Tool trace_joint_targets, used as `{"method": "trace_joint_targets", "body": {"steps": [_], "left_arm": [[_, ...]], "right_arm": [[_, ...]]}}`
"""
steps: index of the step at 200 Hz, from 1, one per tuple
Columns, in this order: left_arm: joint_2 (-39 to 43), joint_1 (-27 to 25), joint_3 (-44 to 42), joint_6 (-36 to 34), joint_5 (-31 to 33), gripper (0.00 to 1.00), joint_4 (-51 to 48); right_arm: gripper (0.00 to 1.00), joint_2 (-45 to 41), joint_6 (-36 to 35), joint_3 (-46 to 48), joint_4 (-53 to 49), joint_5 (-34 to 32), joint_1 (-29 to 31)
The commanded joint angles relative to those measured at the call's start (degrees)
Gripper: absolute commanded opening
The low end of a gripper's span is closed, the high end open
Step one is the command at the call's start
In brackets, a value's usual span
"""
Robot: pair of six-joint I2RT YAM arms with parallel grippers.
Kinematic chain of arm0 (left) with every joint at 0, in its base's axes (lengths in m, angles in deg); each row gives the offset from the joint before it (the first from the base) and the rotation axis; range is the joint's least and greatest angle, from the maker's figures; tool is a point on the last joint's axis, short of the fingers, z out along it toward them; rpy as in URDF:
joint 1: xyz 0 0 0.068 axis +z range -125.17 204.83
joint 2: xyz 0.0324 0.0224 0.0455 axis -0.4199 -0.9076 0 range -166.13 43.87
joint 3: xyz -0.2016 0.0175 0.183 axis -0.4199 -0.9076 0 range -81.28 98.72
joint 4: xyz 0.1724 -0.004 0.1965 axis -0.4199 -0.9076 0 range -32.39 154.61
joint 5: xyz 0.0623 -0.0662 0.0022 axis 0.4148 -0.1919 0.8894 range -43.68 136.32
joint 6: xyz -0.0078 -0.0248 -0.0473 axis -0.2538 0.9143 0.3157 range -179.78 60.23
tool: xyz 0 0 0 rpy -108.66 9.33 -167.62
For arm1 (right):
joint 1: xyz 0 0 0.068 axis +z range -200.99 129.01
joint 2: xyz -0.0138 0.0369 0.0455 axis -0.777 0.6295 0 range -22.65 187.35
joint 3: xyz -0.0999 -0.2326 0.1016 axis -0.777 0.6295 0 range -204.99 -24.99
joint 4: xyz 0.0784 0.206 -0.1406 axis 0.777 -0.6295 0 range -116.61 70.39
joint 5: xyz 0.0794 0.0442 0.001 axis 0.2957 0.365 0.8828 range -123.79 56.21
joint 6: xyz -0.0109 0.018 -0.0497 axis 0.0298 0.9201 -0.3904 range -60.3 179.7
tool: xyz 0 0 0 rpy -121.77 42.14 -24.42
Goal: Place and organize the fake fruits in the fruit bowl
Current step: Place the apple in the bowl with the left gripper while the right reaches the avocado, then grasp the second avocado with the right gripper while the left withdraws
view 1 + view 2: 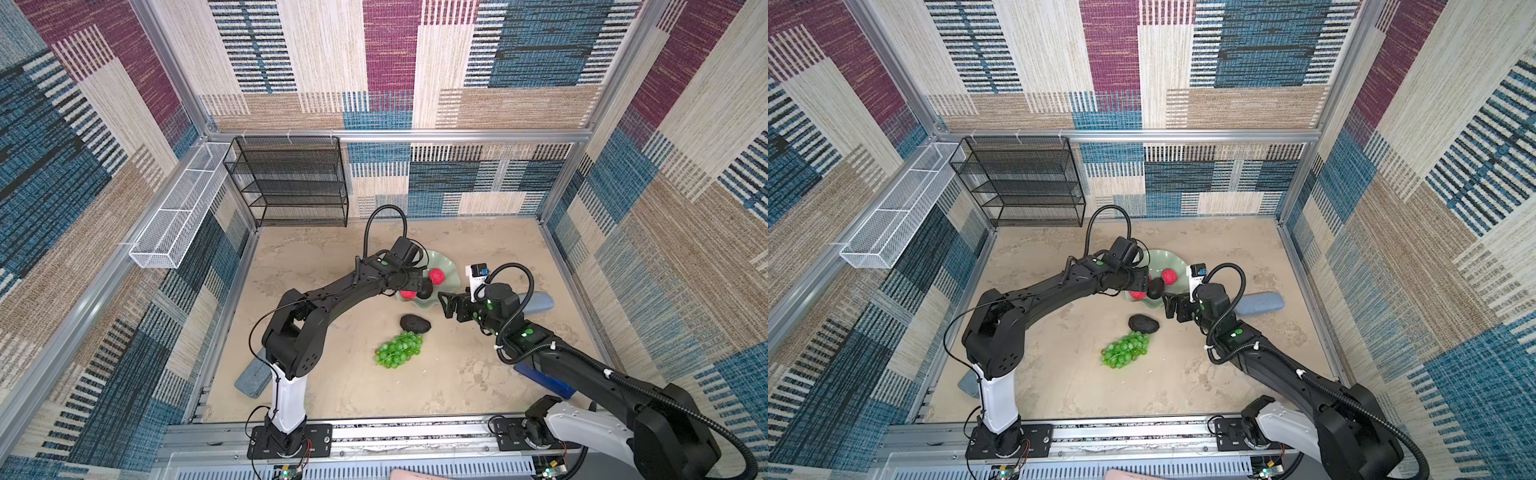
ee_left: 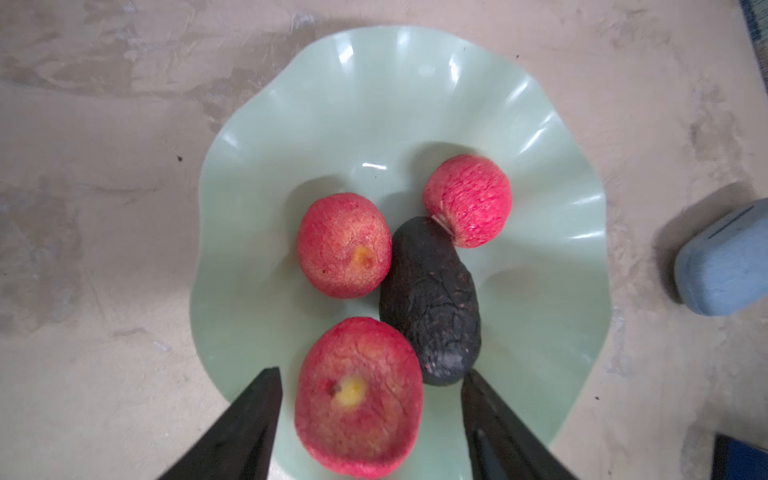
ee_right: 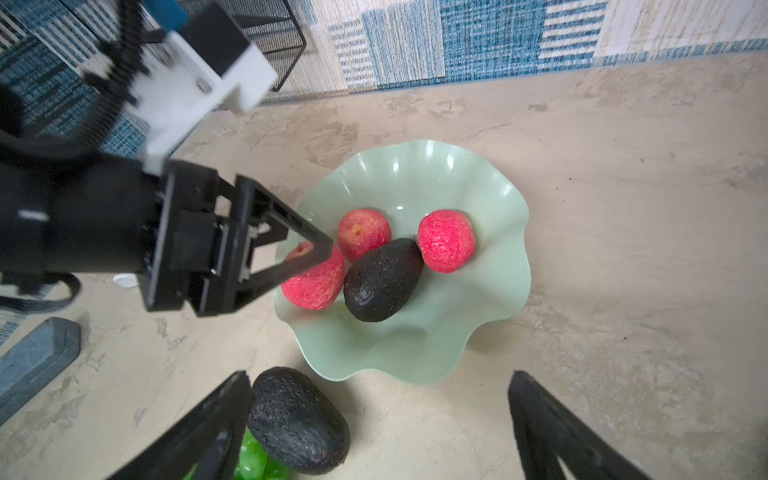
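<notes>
The mint-green fruit bowl (image 1: 451, 268) (image 2: 374, 104) stands at mid-table and holds three red apples (image 2: 344, 245) (image 2: 467, 200) (image 2: 359, 399) and a dark avocado (image 2: 430, 299). My left gripper (image 2: 370, 371) hangs open over the bowl's near side. The nearest apple lies between its fingers with a gap on each side. A second avocado (image 1: 414, 323) (image 3: 297, 419) lies on the table in front of the bowl, touching the green grapes (image 1: 399, 350) (image 1: 1126, 350). My right gripper (image 3: 381, 375) (image 1: 444, 305) is open and empty just in front of the bowl. Its fingers are well above the table, to the right of the avocado there.
A grey-blue oblong case (image 1: 538, 301) lies right of the bowl, behind my right arm. Another grey case (image 1: 253, 376) lies near the left arm's base, and a dark blue object (image 1: 552, 380) sits under the right arm. A black mesh shelf (image 1: 291, 183) and a white wire basket (image 1: 178, 208) are at the back left.
</notes>
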Motion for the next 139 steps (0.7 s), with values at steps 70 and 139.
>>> {"method": "trace_joint_targets", "body": {"steps": [70, 139], "left_arm": [[36.15, 0.48, -33.05, 3.17, 19.74, 0.78, 19.17], [67.66, 1.64, -57.82, 13.10, 27.88, 0.84, 8.83]], "right_arm": [[0.94, 7.89, -1.89, -0.39, -2.51, -1.33, 13.81], [0.93, 21.31, -2.30, -6.45, 1.59, -4.41, 15.23]]}}
